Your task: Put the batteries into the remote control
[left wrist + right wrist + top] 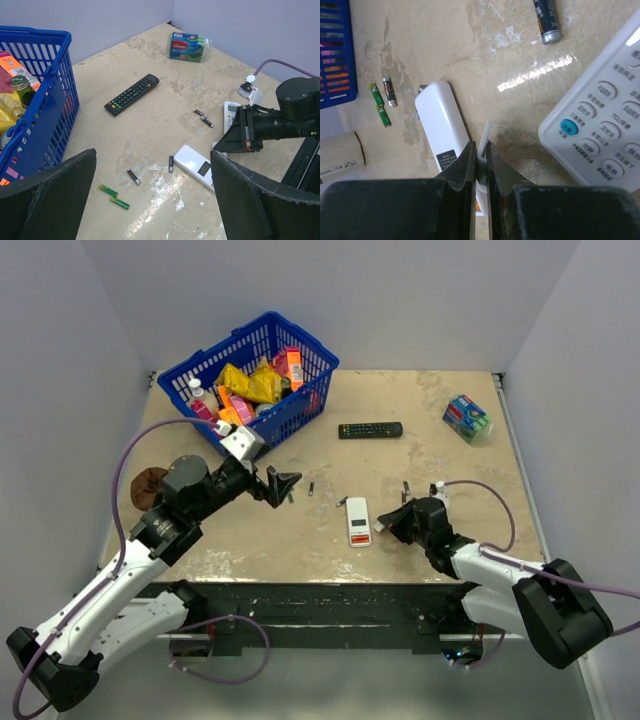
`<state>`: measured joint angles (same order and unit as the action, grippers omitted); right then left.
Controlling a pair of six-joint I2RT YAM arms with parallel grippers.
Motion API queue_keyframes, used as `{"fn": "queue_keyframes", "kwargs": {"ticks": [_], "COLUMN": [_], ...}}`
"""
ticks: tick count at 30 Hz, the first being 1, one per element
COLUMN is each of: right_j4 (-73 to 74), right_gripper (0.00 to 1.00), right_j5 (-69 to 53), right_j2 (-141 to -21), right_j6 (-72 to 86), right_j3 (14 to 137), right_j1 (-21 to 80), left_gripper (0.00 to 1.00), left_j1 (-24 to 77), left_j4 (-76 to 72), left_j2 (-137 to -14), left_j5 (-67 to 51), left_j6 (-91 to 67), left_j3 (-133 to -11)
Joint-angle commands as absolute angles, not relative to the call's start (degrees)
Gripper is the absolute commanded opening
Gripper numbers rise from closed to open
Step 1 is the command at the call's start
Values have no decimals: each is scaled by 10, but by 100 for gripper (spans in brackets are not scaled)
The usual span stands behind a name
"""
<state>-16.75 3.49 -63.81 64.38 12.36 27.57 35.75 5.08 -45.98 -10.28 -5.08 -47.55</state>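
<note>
The small white remote control (358, 521) lies mid-table, back side up with a dark label (442, 130), (197, 165). My right gripper (480, 147) is shut on a thin white plastic piece (484, 135) that stands on edge right beside the remote, and it sits just right of the remote (388, 524). My left gripper (155, 200) hovers wide open with nothing in it, left of the remote (282, 484). Loose batteries lie on the table: two green ones (108, 190), (119, 202), a dark one (133, 176), one touching the remote's end (171, 163), and a pair further off (203, 117).
A larger white remote with grey buttons (600, 120) lies close to the right gripper. A long black remote (370, 430) is further back. A blue basket (250, 340) of groceries stands at the back left, a sponge pack (466, 417) at the back right, and a brown object (148, 485) at the left edge.
</note>
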Motion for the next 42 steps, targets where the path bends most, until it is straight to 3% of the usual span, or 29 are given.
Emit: {"fn": "queue_keyframes", "kwargs": {"ticks": [1, 9, 12, 22, 28, 33, 36, 42], "right_j4": [-225, -124, -74, 103, 221, 288, 283, 340], "right_gripper": [0, 9, 18, 65, 80, 86, 94, 98], "right_j5": [54, 38, 43, 56, 61, 89, 77, 149], "right_j2": [-641, -636, -604, -539, -535, -530, -584, -751], "right_j6": [669, 673, 679, 665, 605, 512, 450, 417], "right_j3": [103, 100, 97, 129, 205, 304, 367, 527], "right_j1": [272, 272, 272, 272, 273, 276, 296, 415], "left_gripper": [100, 100, 100, 100, 100, 100, 100, 100], "left_j1": [355, 355, 356, 355, 356, 356, 355, 355], "left_j4": [47, 45, 46, 40, 52, 104, 112, 108], "left_j2": [-449, -443, -442, -439, -449, -495, -515, -536], "left_j5": [-101, -105, -107, -108, -76, -41, -42, -37], "left_j6": [-67, -74, -74, -74, -99, -165, -206, -277], "left_j3": [-473, -467, -467, -462, -468, -495, -498, -476]}}
